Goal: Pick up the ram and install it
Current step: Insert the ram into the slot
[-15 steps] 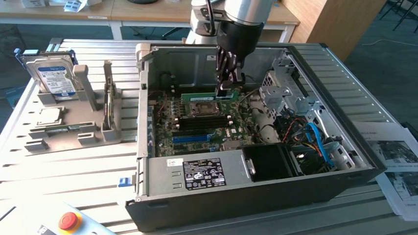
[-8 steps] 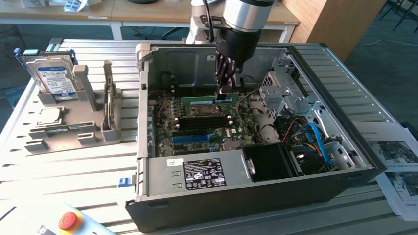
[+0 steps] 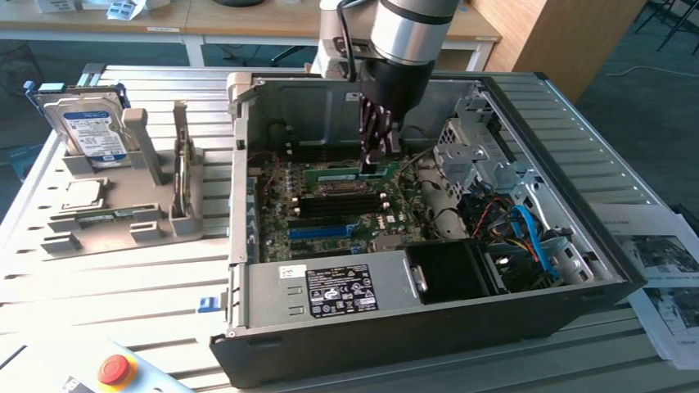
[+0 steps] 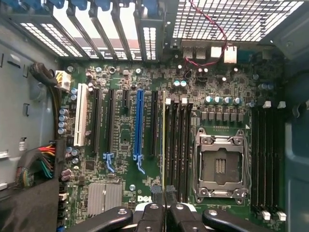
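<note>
The ram is a thin green stick held level just above the motherboard inside the open computer case. My gripper reaches down into the case from above and is shut on the stick's end. In the wrist view the ram appears edge-on as a thin yellow-green line running away from my gripper. It lies along the nearest of the black memory slots, beside the empty processor socket. Whether it touches the slot I cannot tell.
A grey holder at the exterior view's left carries a blue-labelled hard drive and a square processor chip. The power supply, cables and drive cage crowd the case. A red stop button sits at the table's front.
</note>
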Motion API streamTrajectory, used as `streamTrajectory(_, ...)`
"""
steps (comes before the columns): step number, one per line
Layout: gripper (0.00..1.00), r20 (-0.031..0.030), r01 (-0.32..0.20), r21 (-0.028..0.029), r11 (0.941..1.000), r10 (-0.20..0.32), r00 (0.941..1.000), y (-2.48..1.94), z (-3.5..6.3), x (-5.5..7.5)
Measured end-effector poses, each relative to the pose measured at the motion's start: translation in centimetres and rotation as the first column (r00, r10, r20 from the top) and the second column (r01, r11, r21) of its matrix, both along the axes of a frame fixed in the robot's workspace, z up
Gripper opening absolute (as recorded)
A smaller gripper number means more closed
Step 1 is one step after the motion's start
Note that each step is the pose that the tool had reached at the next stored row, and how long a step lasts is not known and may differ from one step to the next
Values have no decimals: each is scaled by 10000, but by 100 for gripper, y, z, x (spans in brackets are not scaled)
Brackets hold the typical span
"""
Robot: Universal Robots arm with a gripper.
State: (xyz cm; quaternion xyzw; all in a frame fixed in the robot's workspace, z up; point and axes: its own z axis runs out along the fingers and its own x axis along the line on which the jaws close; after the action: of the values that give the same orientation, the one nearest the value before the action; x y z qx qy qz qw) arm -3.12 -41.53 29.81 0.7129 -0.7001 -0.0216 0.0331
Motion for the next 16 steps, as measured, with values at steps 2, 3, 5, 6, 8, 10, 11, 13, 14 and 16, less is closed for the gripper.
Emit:
streamTrajectory(2,12,3,0,0,10000,0,10000,0,-16,0)
streamTrajectory(3,12,2,0,-2,10000,0,10000,0,-16,0)
streamTrajectory(5,12,3,-1,-2,10000,1,10000,0,-16,0)
streamTrajectory(6,12,2,0,-2,10000,0,10000,0,-17,0)
streamTrajectory(8,12,6,0,5,10000,0,10000,0,-25,0)
streamTrajectory(10,12,9,0,0,10000,0,10000,0,-41,0)
streamTrajectory(11,12,12,0,1,10000,0,10000,0,-49,0)
streamTrajectory(13,12,14,0,0,10000,0,10000,0,-64,0)
streamTrajectory(14,12,14,0,0,10000,0,10000,0,-70,0)
streamTrajectory(16,12,16,0,-3,10000,0,10000,0,-85,0)
